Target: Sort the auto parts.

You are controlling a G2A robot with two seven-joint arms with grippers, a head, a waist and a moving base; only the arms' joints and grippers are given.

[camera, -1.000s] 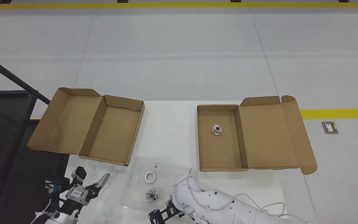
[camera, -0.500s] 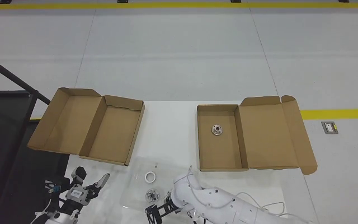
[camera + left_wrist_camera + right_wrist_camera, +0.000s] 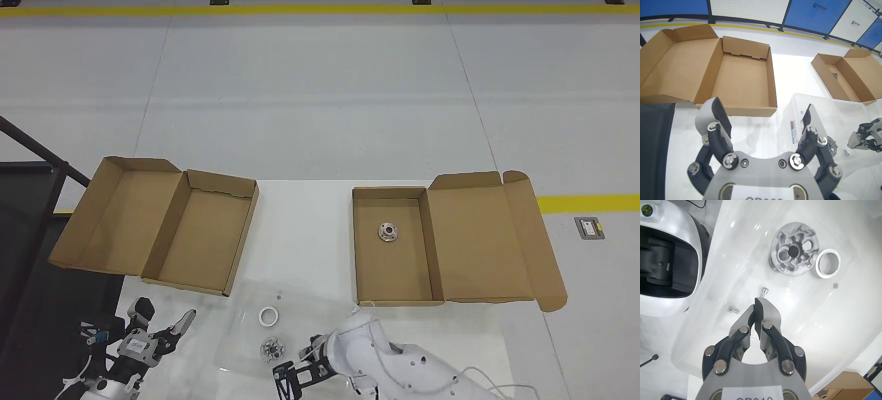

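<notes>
Sitting in a clear plastic tray (image 3: 810, 317) near the table's (image 3: 300, 230) front edge, the loose auto parts are a grey cast hub (image 3: 795, 256) with a round bore and ring-shaped pockets, a white ring (image 3: 827, 263) just beside it, and two small silver bolts. The right gripper (image 3: 758, 302) hangs over the tray with its pads pressed together. The nearer bolt (image 3: 764, 291) runs under the fingertips, so its lower end is hidden and contact cannot be judged. The other bolt (image 3: 733, 309) lies apart. The left gripper (image 3: 762, 111) is spread wide beside the tray, holding nothing. Farther back, the left cardboard box (image 3: 200, 240) lies open, and the right cardboard box (image 3: 395, 270) holds one small flanged metal part (image 3: 387, 232), too small to detail.
</notes>
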